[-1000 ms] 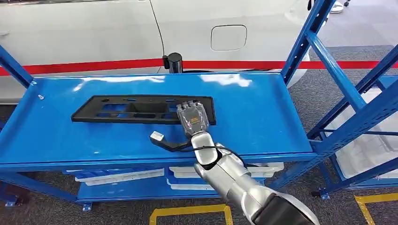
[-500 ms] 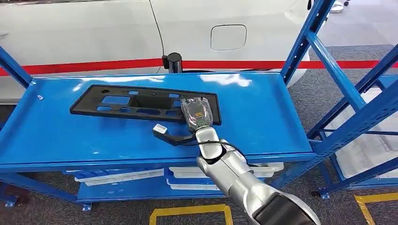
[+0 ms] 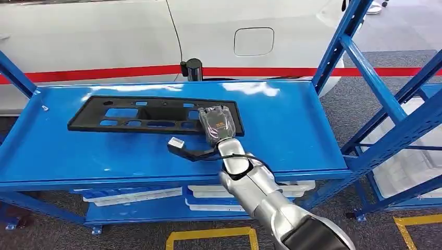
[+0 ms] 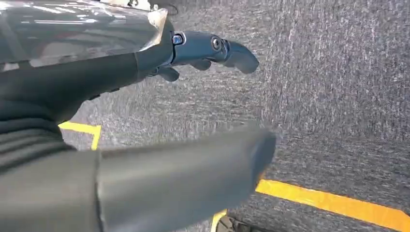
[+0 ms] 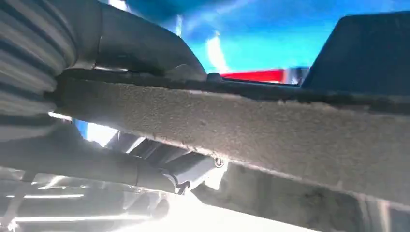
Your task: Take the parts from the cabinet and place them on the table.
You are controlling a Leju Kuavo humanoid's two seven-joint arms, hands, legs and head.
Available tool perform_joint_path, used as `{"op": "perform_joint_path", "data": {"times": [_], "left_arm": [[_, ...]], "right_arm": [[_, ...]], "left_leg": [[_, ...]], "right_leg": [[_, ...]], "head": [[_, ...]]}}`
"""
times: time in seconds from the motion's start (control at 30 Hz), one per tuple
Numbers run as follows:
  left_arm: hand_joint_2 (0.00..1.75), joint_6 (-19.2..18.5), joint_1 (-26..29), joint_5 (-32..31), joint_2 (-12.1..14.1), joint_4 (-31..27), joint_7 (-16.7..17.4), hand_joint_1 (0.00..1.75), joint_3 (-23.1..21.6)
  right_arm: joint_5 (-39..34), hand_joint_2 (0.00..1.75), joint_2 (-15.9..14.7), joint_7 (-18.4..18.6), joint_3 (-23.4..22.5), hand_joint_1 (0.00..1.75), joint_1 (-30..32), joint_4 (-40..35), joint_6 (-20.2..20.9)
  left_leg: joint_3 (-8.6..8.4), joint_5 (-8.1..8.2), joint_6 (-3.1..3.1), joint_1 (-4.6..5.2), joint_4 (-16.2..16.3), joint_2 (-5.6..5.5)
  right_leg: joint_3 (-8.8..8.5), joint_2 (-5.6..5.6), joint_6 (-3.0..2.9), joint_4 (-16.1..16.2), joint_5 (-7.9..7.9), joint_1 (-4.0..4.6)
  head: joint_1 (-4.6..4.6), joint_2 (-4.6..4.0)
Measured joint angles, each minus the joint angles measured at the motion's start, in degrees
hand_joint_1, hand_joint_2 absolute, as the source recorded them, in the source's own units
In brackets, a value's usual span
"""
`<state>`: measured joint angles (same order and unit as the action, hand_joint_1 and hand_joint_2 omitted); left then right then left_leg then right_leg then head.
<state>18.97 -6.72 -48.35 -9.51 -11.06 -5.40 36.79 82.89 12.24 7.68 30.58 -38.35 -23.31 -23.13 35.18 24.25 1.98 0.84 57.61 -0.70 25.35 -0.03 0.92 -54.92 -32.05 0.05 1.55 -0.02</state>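
Black panel (image 3: pixel 151 114) lies on the blue cabinet shelf, our right hand (image 3: pixel 216 125) gripping its near edge, our left hand (image 4: pixel 203 48) hanging loose, holding nothing.

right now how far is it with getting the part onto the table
Barely begun: the black plastic panel is over the blue cabinet shelf, with the right hand gripping its right end. Getting it to the table is left. The left hand hangs open over the floor.

Long black slotted panel (image 3: pixel 151 114) lies across blue cabinet shelf, near edge raised.
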Motion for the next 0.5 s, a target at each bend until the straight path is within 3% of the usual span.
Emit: {"op": "perform_joint_path", "data": {"times": [0.2,0.37,0.5], "left_arm": [[1.75,-0.76,-0.40,-0.20,-0.28,0.00,-0.28,0.00,0.00],[1.75,0.70,-0.44,1.03,-0.33,0.00,-1.33,0.00,1.16],[1.75,0.81,-0.47,1.05,-0.28,0.00,-1.51,0.00,1.66]], "right_arm": [[-3.11,1.75,-0.85,-5.80,-5.62,1.75,2.60,-10.92,4.20],[-4.05,1.75,-4.04,-7.24,-8.92,1.75,5.18,-23.01,6.17],[-4.07,1.75,-5.20,-7.44,-10.12,1.75,6.00,-27.70,6.50]], "left_leg": [[0.00,0.00,0.00,0.00,0.00,-0.03],[0.03,0.00,0.00,0.05,0.01,0.04],[0.00,0.00,0.00,0.04,0.01,0.09]], "right_leg": [[0.05,0.00,0.00,0.00,0.00,-0.03],[0.05,0.01,0.00,0.00,0.00,-0.04],[0.05,0.02,0.01,0.00,0.00,-0.04]], "head": [[0.00,0.00],[0.02,0.00],[0.02,0.00]]}}
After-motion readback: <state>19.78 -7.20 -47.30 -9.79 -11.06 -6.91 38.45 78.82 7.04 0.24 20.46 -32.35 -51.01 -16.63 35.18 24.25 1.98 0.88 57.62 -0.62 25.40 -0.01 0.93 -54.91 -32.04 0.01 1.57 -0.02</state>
